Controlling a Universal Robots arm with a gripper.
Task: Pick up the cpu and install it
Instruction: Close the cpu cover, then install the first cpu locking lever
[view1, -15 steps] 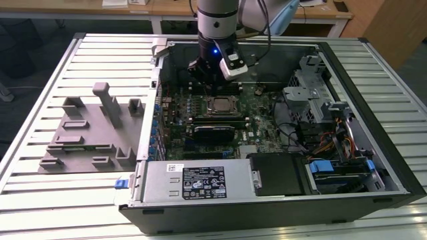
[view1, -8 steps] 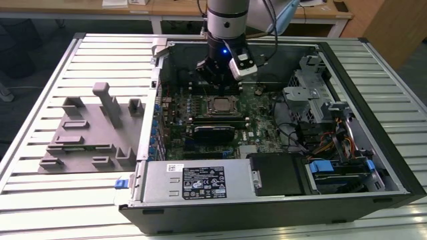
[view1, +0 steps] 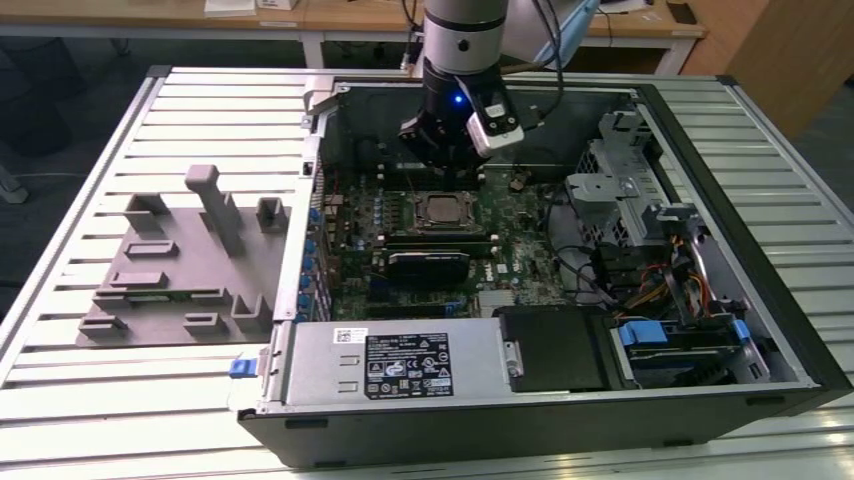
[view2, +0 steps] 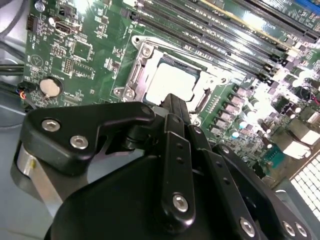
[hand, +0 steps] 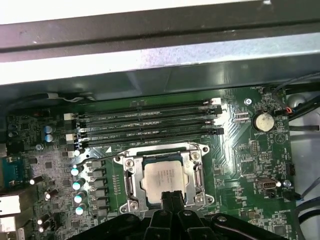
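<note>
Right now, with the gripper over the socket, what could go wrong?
The cpu already lies inside the socket frame, and the gripper sits at its edge; a sideways nudge might shift the chip or scrape the frame. The memory slots lie close beside the socket, so drifting that way could clip them.

Silvery-grey cpu (hand: 165, 178) showing pale inside a silver-framed socket (hand: 131, 186) on green motherboard (hand: 240, 165), black memory slots (hand: 145, 125) lining it, black gripper (hand: 171, 196) glinting with silver screws, grey blocks (view1: 180, 255) sitting on white slatted table (view1: 80, 390).
</note>
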